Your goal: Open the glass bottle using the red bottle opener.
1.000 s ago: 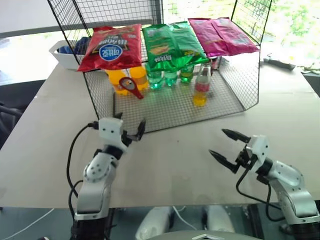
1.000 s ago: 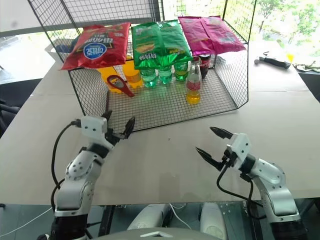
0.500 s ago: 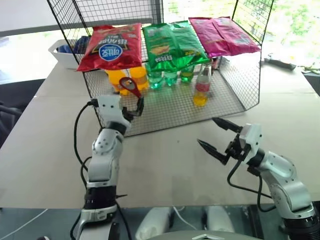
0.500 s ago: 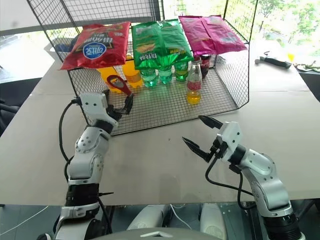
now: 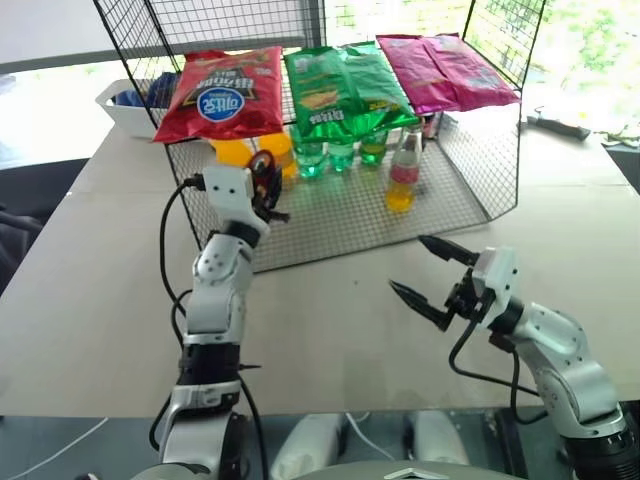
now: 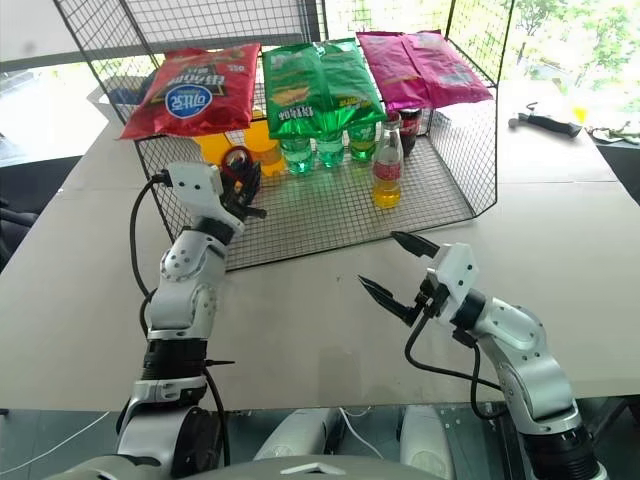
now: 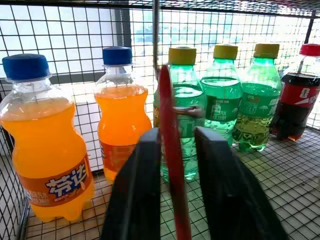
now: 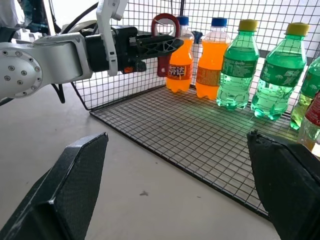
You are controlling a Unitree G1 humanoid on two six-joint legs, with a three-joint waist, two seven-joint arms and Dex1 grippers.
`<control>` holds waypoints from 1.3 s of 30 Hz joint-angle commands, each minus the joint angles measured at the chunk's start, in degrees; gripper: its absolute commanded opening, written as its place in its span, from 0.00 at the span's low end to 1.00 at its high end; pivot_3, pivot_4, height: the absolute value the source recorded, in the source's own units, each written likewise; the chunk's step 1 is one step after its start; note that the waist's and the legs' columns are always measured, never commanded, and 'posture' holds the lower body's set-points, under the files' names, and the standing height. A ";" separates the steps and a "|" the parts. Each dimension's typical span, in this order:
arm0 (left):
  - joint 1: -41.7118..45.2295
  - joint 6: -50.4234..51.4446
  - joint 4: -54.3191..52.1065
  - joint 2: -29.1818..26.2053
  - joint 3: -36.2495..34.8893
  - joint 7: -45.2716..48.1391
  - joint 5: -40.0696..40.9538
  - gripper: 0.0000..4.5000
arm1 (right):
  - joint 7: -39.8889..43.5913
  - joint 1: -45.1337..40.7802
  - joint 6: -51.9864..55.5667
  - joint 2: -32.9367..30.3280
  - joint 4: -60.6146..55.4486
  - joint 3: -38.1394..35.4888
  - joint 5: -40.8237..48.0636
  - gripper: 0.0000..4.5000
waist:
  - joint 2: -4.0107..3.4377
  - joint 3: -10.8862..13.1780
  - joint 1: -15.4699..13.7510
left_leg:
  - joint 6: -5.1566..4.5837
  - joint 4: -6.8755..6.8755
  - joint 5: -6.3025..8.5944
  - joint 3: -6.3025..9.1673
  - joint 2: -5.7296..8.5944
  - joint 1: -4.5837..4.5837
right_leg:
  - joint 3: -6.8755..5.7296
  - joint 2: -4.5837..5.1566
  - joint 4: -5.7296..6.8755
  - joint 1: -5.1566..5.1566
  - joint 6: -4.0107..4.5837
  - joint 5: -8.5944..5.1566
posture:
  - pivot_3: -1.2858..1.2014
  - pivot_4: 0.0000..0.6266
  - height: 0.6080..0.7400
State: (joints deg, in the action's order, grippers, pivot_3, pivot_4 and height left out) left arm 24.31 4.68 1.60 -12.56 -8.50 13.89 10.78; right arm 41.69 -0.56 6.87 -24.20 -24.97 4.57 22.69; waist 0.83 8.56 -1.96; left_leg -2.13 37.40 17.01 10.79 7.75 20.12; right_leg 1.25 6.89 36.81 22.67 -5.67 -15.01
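Left gripper (image 7: 172,190) is closing on the opener (image 8: 165,37) at the rack. Right gripper (image 5: 432,272) gapes, empty. Your next grab: the bottle (image 5: 403,172).

beige table (image 5: 90,290), wire rack (image 5: 330,215) (white bin (image 5: 125,110))

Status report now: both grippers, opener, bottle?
Left gripper closing on red bottle opener. Right gripper open, empty, above table. Glass bottle upright in wire rack, still capped; nothing blocking it.

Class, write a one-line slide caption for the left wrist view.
Left gripper closing on the red bottle opener, facing orange and green bottles inside the wire rack.
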 commanded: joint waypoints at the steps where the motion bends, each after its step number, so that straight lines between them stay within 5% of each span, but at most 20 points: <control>1: -0.79 -0.61 -3.84 0.08 0.25 0.14 0.50 0.01 | -0.32 -0.83 -0.67 0.20 -2.36 -0.13 0.16 1.00 | 0.00 0.00 -0.01 | 0.00 0.00 0.00 0.00 0.00 0.00 | 0.00 0.00 0.00 0.00 0.00 0.00 | 0.52 0.24 1.00; 9: -4.30 4.07 -11.42 1.56 0.27 0.57 4.58 0.01 | 0.02 -1.10 -0.74 -0.17 -2.24 -0.58 0.48 1.00 | 0.00 0.00 0.00 | 0.00 0.00 0.00 0.00 0.00 0.00 | 0.01 0.00 0.00 0.00 0.00 0.00 | 0.52 0.24 1.00; 21: -7.40 19.69 -23.16 5.15 -3.34 2.77 30.66 0.01 | -0.66 -1.15 -0.24 -0.22 -1.78 -0.59 -0.22 1.00 | 0.01 0.00 0.32 | 0.00 0.04 0.00 0.00 -0.01 0.03 | 0.01 -0.02 0.02 0.01 0.00 0.01 | 0.52 0.24 1.00; 30: -9.67 36.55 -21.27 -0.68 4.58 14.35 42.87 0.01 | -4.38 -6.15 29.05 -8.03 -8.43 2.30 4.28 1.00 | 0.00 -0.01 1.07 | 0.00 0.05 0.00 0.00 0.01 0.04 | 0.03 -0.03 0.04 0.03 0.03 0.03 | 0.52 0.24 1.00; 39: -5.00 38.65 -15.36 -0.82 8.84 22.59 42.36 0.01 | -5.49 -12.96 52.28 -11.00 -12.05 -6.51 32.62 1.00 | 0.01 -0.01 1.08 | -0.02 0.05 0.01 0.02 0.00 0.16 | -0.01 0.01 -0.06 0.05 0.05 0.05 | 0.52 0.24 1.00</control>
State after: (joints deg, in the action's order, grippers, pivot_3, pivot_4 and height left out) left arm 18.25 44.07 -13.81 -14.04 0.21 35.09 52.45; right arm 36.70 -12.92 56.02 -34.68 -35.10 -0.29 50.42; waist 0.84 8.55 -0.88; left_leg -2.15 37.45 17.02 10.83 7.76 20.30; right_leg 1.22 6.91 36.73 22.73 -5.61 -14.96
